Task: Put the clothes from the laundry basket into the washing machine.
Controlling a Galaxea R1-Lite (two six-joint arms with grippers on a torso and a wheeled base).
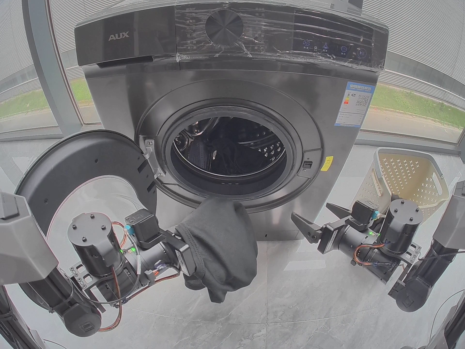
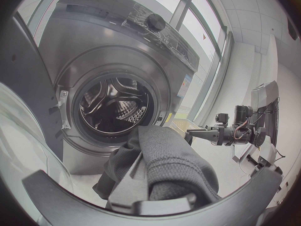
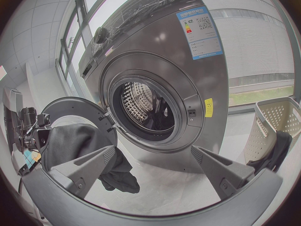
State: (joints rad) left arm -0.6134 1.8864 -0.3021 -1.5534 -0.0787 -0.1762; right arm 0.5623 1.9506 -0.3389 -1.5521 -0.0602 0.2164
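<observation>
A black garment (image 1: 223, 248) hangs in front of and just below the open drum (image 1: 230, 149) of the grey washing machine (image 1: 121, 98). My left gripper (image 1: 190, 260) is shut on it, and the cloth drapes over its fingers (image 2: 131, 179). Dark clothes lie inside the drum (image 2: 109, 123). My right gripper (image 1: 312, 213) stands open and empty in front of the machine's lower right, its fingers (image 3: 94, 164) spread wide. The beige laundry basket (image 1: 411, 180) stands on the floor to the right, with a dark garment (image 3: 277, 149) hanging over its rim.
The round door (image 1: 82, 170) is swung fully open to the left, close behind my left arm. Grey tiled floor (image 1: 300, 292) lies between the two arms. Large windows stand behind the machine.
</observation>
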